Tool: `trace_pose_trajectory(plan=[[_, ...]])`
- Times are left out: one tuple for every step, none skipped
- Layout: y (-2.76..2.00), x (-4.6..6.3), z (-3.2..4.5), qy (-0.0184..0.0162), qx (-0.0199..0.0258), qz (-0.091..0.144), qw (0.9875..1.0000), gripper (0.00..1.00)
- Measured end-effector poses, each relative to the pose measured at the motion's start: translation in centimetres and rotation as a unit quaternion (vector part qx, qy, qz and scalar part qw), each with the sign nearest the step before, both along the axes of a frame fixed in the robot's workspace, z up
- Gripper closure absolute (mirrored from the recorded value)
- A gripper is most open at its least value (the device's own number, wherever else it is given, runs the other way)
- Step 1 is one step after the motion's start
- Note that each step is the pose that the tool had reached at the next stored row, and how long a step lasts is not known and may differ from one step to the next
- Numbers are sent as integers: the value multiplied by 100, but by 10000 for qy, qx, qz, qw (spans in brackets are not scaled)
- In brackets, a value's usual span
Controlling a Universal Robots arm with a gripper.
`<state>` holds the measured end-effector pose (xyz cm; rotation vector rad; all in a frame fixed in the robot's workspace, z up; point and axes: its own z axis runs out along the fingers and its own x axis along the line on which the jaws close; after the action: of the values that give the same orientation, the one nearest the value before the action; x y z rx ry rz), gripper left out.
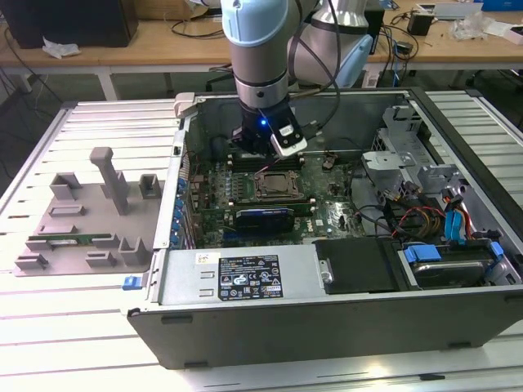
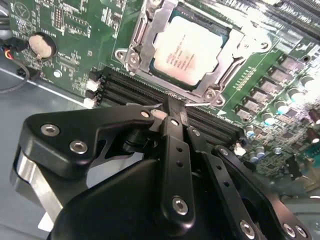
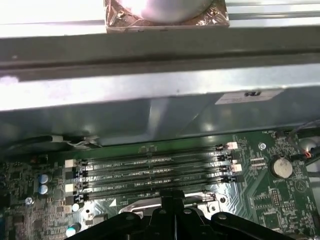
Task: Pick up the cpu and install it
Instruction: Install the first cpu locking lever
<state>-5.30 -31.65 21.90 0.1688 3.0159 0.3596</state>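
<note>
- In the second wrist view the gripper [image 2: 172, 112] has its black fingers [image 2: 176, 150] brought together, tips meeting with no gap, and nothing is held between them.
- The tips hang over the dark memory slots [image 2: 150, 92], at the edge of the metal socket frame [image 2: 137, 47]; whether they touch the board cannot be told.
- The cpu [image 2: 187, 50] lies just beyond the tips, flat inside that frame (silvery top up, faint print showing), apart from the gripper.
- A round coin battery [image 2: 41, 44] sits on the green board [image 2: 75, 30], well off to one side of the fingers.
- In the exterior view the arm [image 1: 257, 49] reaches down into the open computer case [image 1: 327, 310], with the gripper [image 1: 263, 155] low over the board just behind the socket [image 1: 276, 184].
- Outside the case, toward the exterior view's left, a grey holder tray [image 1: 82, 220] rests on the table [image 1: 49, 327].
</note>
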Motion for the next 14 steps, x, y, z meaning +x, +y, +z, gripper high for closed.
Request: trace_pose_trajectory(plan=[[5,1,-3,-2,0,9,10000,89],[7,3,-9,-13,1,40,10000,89],[7,4,-11,-28,0,60,10000,89],[8,6,-17,-113,0,124,9999,89],[8,6,-19,-199,1,203,9996,89],[8,7,-21,-250,1,277,9993,89],[8,7,-25,-274,3,341,9990,89],[8,7,-37,-290,3,378,9989,89],[8,6,-52,-296,2,378,9988,89],[7,6,-65,-299,2,377,9988,89],[7,6,-79,-302,2,375,9988,89],[8,6,-90,-304,1,373,9988,89],[7,6,-91,-303,1,372,9988,89],[7,6,-91,-303,1,372,9988,89]])
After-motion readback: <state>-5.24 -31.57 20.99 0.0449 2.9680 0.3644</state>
